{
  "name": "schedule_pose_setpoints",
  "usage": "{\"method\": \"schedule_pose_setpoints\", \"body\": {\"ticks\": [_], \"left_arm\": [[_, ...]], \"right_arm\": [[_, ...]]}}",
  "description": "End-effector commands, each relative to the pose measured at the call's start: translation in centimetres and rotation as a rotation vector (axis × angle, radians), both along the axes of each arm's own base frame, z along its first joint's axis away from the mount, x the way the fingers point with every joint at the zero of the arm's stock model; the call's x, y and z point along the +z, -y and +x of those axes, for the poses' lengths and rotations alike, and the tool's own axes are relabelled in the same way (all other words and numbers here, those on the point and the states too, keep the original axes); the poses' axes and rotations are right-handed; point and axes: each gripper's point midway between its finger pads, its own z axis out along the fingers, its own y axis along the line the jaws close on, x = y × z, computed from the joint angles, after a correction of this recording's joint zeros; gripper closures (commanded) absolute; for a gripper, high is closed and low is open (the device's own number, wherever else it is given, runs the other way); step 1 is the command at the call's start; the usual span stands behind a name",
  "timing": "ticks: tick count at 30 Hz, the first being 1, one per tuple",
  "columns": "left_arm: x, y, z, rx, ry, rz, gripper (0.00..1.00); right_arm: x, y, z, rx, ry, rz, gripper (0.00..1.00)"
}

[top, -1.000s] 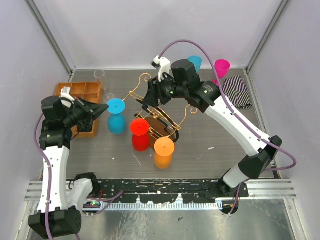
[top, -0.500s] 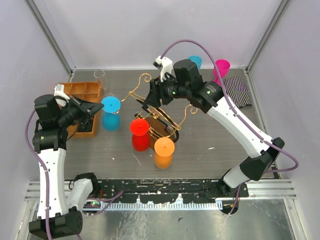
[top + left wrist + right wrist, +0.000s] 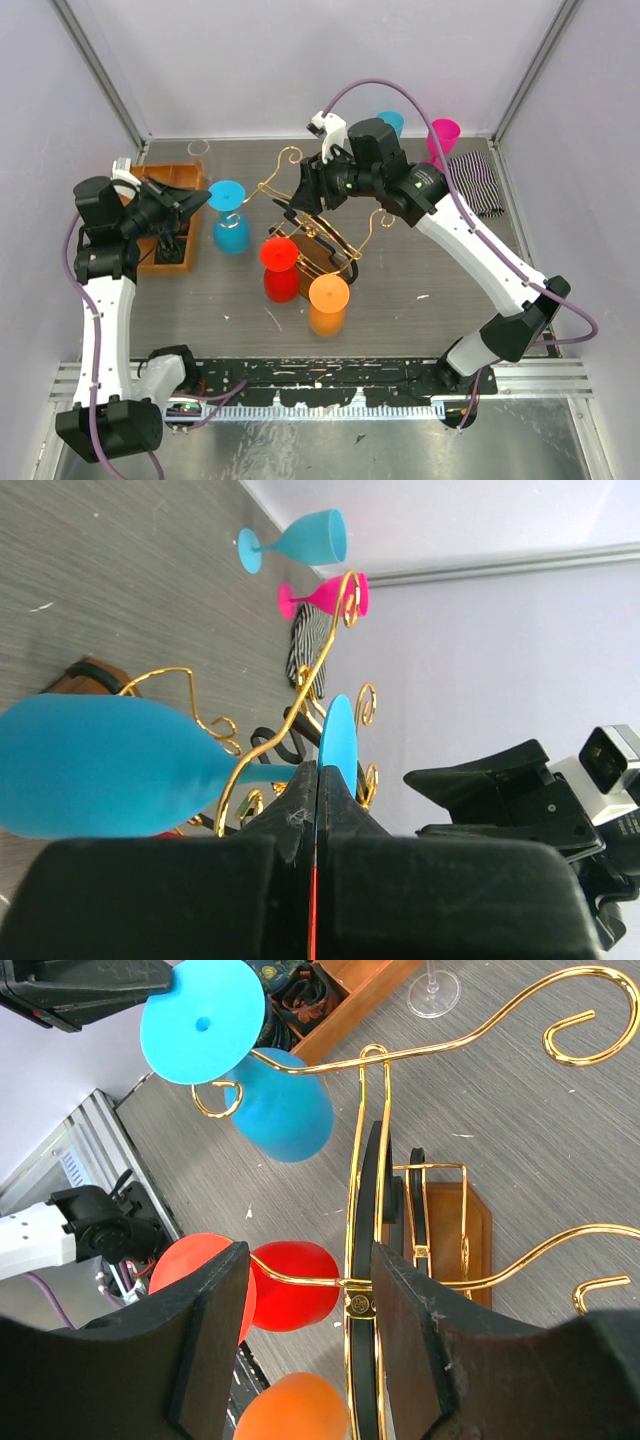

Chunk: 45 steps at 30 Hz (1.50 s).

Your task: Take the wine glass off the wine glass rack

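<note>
The wine glass rack [image 3: 318, 240] is a gold wire stand on a brown base [image 3: 322, 262] at mid-table. A red glass [image 3: 279, 254] and an orange glass [image 3: 328, 292] hang on it upside down. My left gripper [image 3: 192, 203] is shut on the foot [image 3: 337, 735] of a blue wine glass [image 3: 230, 232], held upside down by the tip of the rack's left scroll arm [image 3: 300, 1052]; I cannot tell whether it touches the arm. My right gripper [image 3: 310, 1260] is open, its fingers either side of the rack's upright loop [image 3: 362, 1260].
An orange compartment tray [image 3: 165, 190] lies under my left arm, with a clear glass [image 3: 198, 150] behind it. A teal glass [image 3: 392, 122], a pink glass [image 3: 444, 133] and a striped cloth [image 3: 475, 183] are at the back right.
My left gripper carried the blue glass left, away from the rack, then back a little right and farther from me. My right gripper stayed over the rack.
</note>
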Motion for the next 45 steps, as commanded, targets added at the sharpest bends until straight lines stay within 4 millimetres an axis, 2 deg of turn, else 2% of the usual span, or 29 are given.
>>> {"method": "schedule_pose_setpoints", "body": {"ticks": [1,8,20,27,34,39,45], "left_arm": [[2.0,1.4,-0.1,-0.083,0.083,-0.029,1.0],[2.6,3.7,-1.4,-0.162,0.088,-0.083,1.0],[3.1,6.1,-4.5,-0.263,0.093,-0.174,1.0],[6.2,6.3,-4.7,-0.274,0.158,-0.215,1.0],[10.5,6.5,-4.1,-0.308,0.228,-0.221,1.0],[12.2,6.7,-3.9,-0.334,0.255,-0.237,1.0],[13.6,7.1,-4.0,-0.392,0.307,-0.252,1.0]], "right_arm": [[2.3,0.6,-0.3,-0.005,0.056,0.041,0.43],[2.5,0.4,-0.3,-0.004,0.046,0.053,0.42],[3.2,0.8,-0.6,-0.019,0.049,0.069,0.42],[4.4,1.0,-0.4,-0.066,-0.018,0.134,0.41],[5.9,2.2,0.2,-0.144,-0.143,0.237,0.42],[6.8,3.4,0.5,-0.175,-0.214,0.299,0.42],[7.7,2.9,0.2,-0.148,-0.349,0.383,0.4]]}}
